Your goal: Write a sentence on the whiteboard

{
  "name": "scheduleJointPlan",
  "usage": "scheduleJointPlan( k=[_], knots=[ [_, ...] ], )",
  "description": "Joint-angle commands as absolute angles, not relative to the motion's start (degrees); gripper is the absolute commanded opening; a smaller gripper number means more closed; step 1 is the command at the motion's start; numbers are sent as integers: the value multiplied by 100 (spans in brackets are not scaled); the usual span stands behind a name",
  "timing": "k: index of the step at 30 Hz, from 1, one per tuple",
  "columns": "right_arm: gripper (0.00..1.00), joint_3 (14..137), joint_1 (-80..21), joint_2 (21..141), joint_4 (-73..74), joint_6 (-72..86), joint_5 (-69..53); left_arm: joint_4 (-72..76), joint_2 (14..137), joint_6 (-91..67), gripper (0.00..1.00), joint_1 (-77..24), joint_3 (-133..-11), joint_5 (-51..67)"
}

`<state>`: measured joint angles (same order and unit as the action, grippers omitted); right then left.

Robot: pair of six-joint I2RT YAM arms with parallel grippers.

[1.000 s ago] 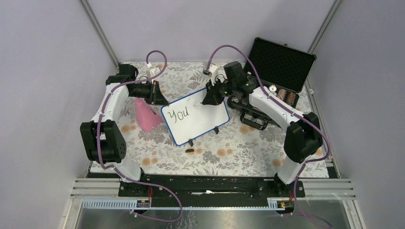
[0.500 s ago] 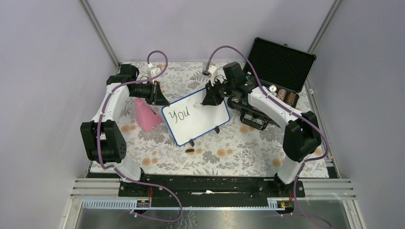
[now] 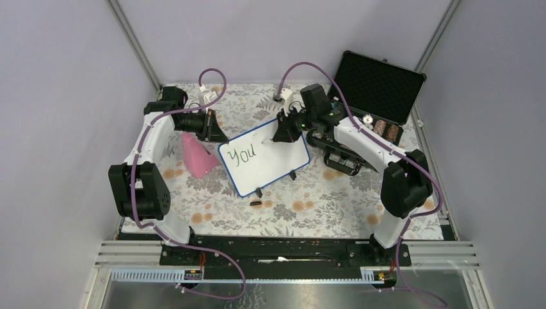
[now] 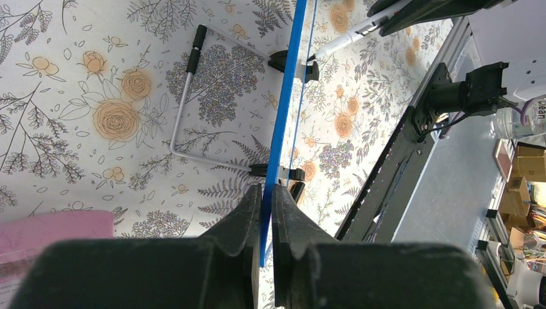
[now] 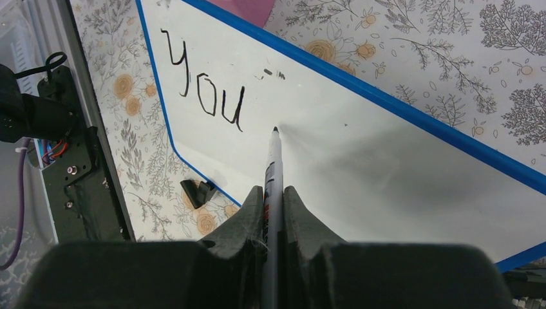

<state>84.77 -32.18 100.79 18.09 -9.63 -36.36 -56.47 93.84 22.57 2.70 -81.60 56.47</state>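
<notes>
Right arm [image 3: 364, 138] barely shifted, marker [image 5: 273, 161] at whiteboard [image 3: 273, 164], round items [image 3: 380, 125] in case [image 3: 381, 80]

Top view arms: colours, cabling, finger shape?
The left arm and right arm have white link shells, black joint housings and bases. A purple cable loops along each. The left gripper and right gripper are matte black with two tapered fingers.

Soft, even light fills the cell, and the whiteboard [image 3: 270, 158] reads evenly white. On the whiteboard, the marker [image 5: 273, 174] throws a broad, pale grey shadow to the right of its tip. Nearest each wrist lens, my fingers [image 5: 241, 222] are dark and blurred. Beside the whiteboard's edge, the table [image 4: 116, 116] print stays sharp.
</notes>
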Motion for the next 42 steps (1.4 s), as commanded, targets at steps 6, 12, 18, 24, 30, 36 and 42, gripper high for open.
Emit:
scheduleJointPlan(
  k=[6,12,18,24,30,36,42],
  knots=[
    [0,8777,-3182,10229,1666,-948,-3531,-5626,9292,2363,0,189,-8264,5581],
    [0,8813,-3190,10289,1666,-927,-3656,-5626,9280,2375,0,188,-8243,5570],
    [0,8856,-3244,10346,1667,-905,-3710,-5624,9311,2380,0,193,-8254,5565],
    [0,8817,-3319,10367,1673,-942,-3719,-5627,9313,2383,0,192,-8270,5564],
    [0,8672,-3369,10354,1671,-984,-3729,-5629,9323,2390,0,192,-8257,5555],
    [0,8521,-3381,10298,1670,-1018,-3751,-5625,9329,2387,0,185,-8270,5548],
    [0,8348,-3383,10216,1665,-1074,-3758,-5626,9335,2378,0,185,-8270,5529]
  ],
)
